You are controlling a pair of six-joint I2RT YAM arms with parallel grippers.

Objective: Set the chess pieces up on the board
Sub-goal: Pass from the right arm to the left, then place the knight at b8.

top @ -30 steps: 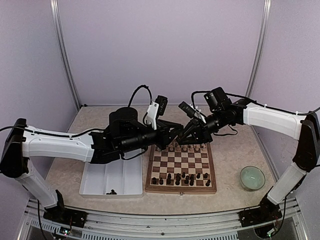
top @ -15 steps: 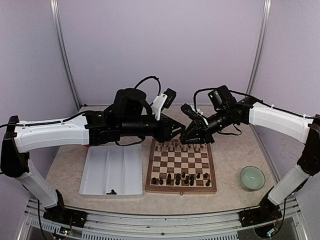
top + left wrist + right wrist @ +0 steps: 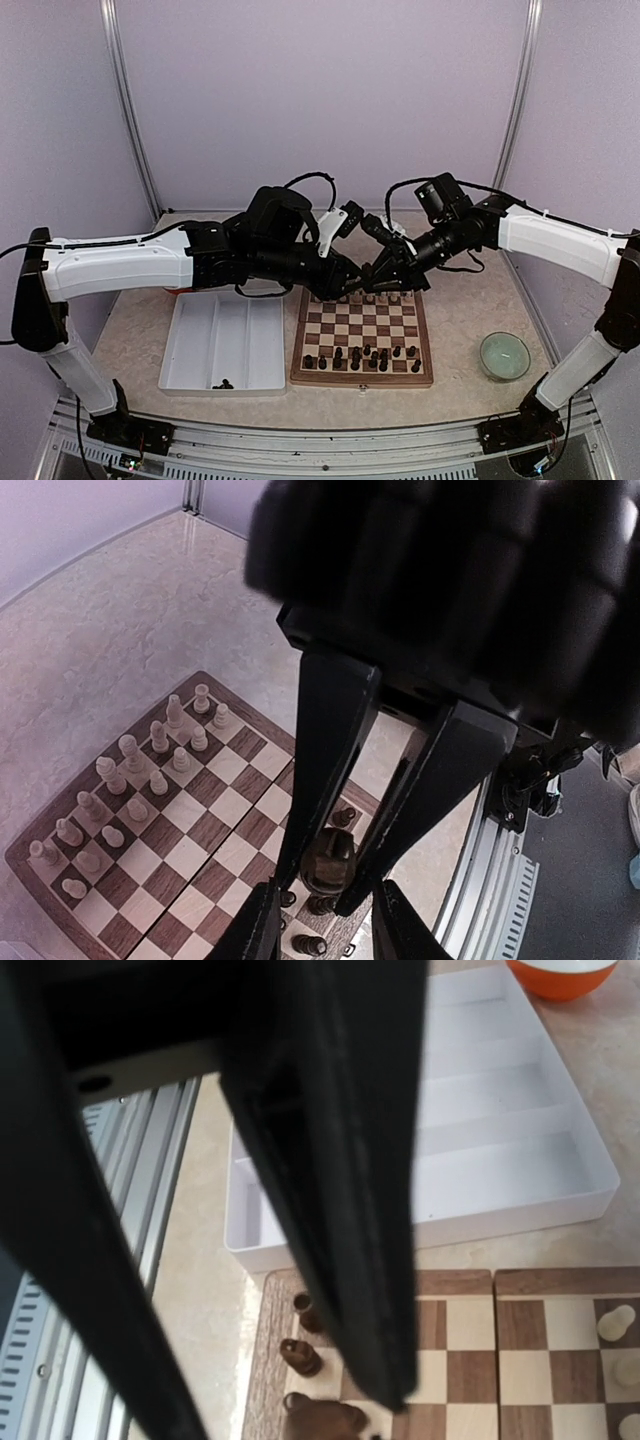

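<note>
My left gripper (image 3: 320, 885) is closed down to a narrow gap. Its two dark fingers (image 3: 330, 740) are around a single dark chess piece (image 3: 328, 861), not yet gripping it. From overhead this gripper sits over the middle of the board's far edge, and I cannot tell whether the piece touches a square. My right gripper (image 3: 380, 279) reaches in from the other side, almost meeting the left one over the far edge. Its fingers are nearly closed, most likely on something. A dark rounded shape low between them is too blurred for me to name. The board lies square on the table, just right of the white tray (image 3: 200, 340). The other dark pieces (image 3: 360, 356) stand unevenly across its two near rows, and the cream pieces (image 3: 368, 297) line the far side. A couple of small dark pieces (image 3: 222, 384) lie at the tray's near edge. A green bowl (image 3: 505, 356) stands well to the board's right.
</note>
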